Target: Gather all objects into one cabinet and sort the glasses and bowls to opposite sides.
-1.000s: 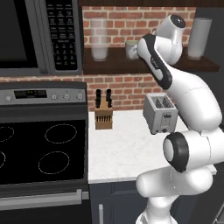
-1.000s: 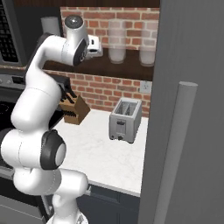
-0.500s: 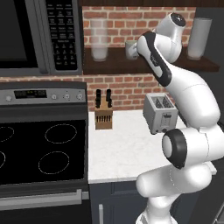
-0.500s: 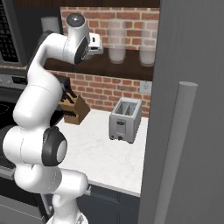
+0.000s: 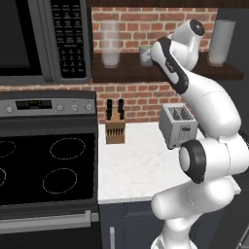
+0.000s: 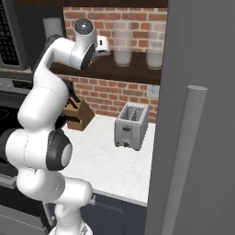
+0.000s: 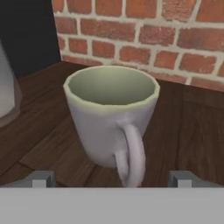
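Shelf-high, raised arm levels open tool (image 7: 112,178) at mug (image 7: 111,116).

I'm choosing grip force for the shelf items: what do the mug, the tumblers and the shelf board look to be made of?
Mug: probably glazed ceramic; opaque pale grey-green, thick rim, soft sheen. Tumblers: likely frosted glass or plastic; translucent, with brick showing faintly through. Shelf: wood, dark brown and matte, with visible grain and plank seams. The open gripper faces the mug's handle.
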Controlling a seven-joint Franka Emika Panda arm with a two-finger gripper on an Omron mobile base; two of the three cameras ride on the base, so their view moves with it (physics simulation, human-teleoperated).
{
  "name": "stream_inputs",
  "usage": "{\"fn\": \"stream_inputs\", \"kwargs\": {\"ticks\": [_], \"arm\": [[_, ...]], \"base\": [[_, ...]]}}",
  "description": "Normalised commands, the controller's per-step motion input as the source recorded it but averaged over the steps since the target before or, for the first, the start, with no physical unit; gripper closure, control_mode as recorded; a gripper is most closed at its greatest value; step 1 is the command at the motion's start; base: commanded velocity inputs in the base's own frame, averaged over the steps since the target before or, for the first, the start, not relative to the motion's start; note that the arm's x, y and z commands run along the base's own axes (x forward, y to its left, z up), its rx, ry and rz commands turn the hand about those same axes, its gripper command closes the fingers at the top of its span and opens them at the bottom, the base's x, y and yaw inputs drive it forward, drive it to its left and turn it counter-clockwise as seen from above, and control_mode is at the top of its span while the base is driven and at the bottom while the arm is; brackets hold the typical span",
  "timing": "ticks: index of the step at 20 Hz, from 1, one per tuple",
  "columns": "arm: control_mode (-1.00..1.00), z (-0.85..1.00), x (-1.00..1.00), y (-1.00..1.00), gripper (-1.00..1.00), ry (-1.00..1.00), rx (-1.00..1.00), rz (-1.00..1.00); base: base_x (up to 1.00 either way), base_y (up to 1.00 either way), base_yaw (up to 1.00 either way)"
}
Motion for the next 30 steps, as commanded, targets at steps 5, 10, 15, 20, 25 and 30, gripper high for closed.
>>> {"fn": "stream_inputs", "kwargs": {"ticks": [5, 10, 15, 20, 25, 30], "arm": [[-1.00, 0.00, 0.30, -0.02, -1.00, 0.00, 0.00, 0.01], [-1.00, 0.00, 0.19, 0.00, -1.00, 0.00, 0.00, 0.00], [-1.00, 0.00, 0.18, 0.00, -1.00, 0.00, 0.00, 0.01], [-1.00, 0.00, 0.16, 0.00, -1.00, 0.00, 0.00, 0.02], [-1.00, 0.00, 0.02, 0.00, -1.00, 0.00, 0.00, 0.03], [-1.00, 0.00, 0.00, 0.00, -1.00, 0.00, 0.00, 0.04]], "base": [[0.00, 0.00, 0.00], [0.00, 0.00, 0.00], [0.00, 0.00, 0.00], [0.00, 0.00, 0.00], [0.00, 0.00, 0.00], [0.00, 0.00, 0.00]]}}
